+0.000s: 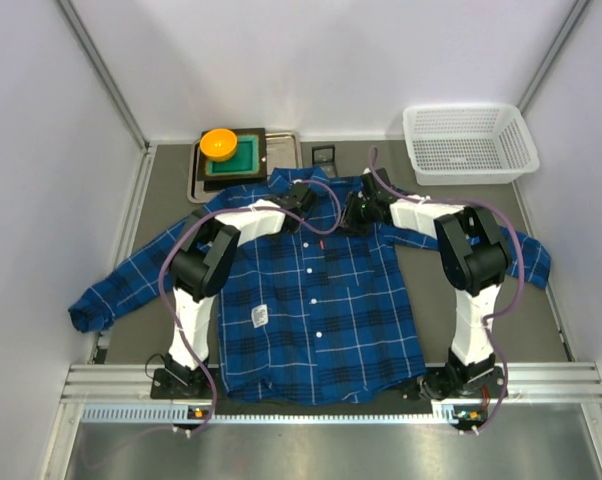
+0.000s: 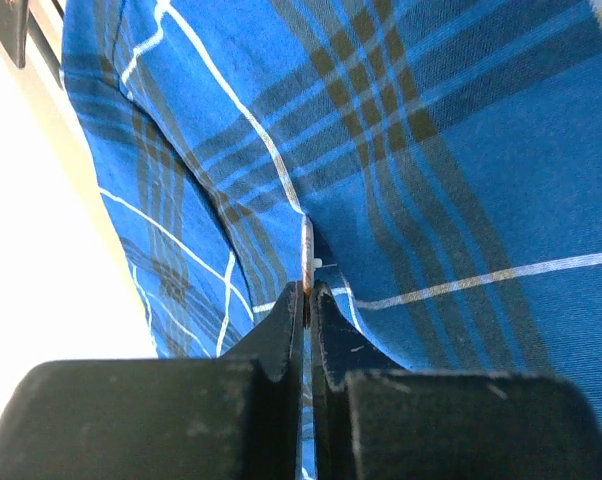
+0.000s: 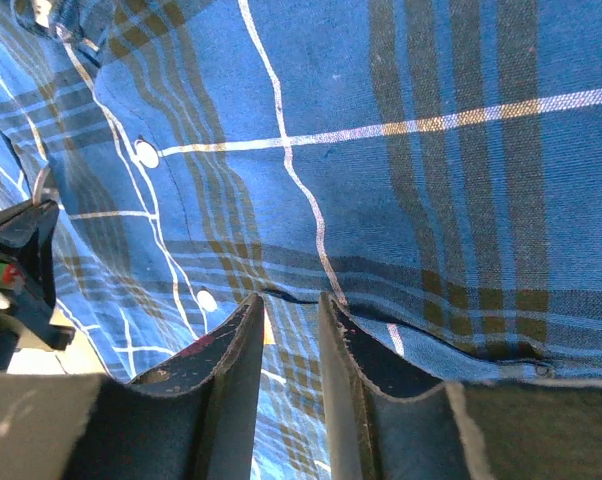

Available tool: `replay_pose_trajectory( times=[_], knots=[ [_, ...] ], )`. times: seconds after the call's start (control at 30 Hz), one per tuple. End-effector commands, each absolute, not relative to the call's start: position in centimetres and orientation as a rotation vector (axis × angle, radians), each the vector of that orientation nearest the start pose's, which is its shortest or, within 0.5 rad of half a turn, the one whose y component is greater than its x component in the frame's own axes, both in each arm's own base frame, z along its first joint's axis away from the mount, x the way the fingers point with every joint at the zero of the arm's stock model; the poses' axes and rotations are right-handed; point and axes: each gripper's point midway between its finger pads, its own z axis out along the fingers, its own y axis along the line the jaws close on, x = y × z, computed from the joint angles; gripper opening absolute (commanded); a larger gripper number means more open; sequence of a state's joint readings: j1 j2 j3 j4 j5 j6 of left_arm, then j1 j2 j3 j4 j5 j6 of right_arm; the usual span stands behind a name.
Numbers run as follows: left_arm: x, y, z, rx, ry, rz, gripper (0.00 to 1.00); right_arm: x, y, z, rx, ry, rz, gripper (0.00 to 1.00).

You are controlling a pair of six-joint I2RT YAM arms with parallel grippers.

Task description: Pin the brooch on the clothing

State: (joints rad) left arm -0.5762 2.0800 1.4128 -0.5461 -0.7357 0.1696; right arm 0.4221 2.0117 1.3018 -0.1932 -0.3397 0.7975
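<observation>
The blue plaid shirt (image 1: 311, 310) lies spread flat on the table, collar at the far side. My left gripper (image 1: 303, 197) is at the collar, left of the placket. In the left wrist view it (image 2: 308, 290) is shut on the brooch (image 2: 306, 255), a thin disc seen edge-on and pressed against the shirt cloth (image 2: 461, 150). My right gripper (image 1: 353, 215) is at the collar's right side. In the right wrist view its jaws (image 3: 291, 300) stand a little apart, tips against a folded edge of the shirt (image 3: 431, 150), with the fold between them.
An orange dish (image 1: 219, 143) sits on a green block (image 1: 243, 158) on a metal tray (image 1: 196, 175) at the back left. A white basket (image 1: 469, 142) stands at the back right. White walls enclose the table.
</observation>
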Motion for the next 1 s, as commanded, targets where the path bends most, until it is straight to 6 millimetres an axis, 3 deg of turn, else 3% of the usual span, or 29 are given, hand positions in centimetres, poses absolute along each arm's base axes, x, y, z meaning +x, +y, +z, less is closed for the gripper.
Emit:
replay_pose_trajectory(
  times=[0.0, 0.23, 0.43, 0.8, 0.97],
  knots=[
    [42.2, -14.6, 5.3, 0.695, 2.407, 0.695, 0.00, 40.2, 27.1, 5.9, 0.343, 2.577, 0.910, 0.28],
    [42.0, -15.6, 7.0, 0.646, 2.428, 0.604, 0.00, 40.0, 26.9, 4.8, 0.350, 2.604, 0.889, 0.28],
    [41.3, -15.2, 8.0, 0.589, 2.450, 0.539, 0.00, 40.2, 26.8, 4.8, 0.337, 2.602, 0.871, 0.27],
    [40.6, -12.0, 8.9, 0.506, 2.482, 0.564, 0.00, 41.0, 26.5, 4.9, 0.279, 2.593, 0.811, 0.27],
    [41.1, -11.9, 9.0, 0.463, 2.488, 0.491, 0.00, 41.1, 26.6, 5.1, 0.273, 2.591, 0.815, 0.27]
  ],
)
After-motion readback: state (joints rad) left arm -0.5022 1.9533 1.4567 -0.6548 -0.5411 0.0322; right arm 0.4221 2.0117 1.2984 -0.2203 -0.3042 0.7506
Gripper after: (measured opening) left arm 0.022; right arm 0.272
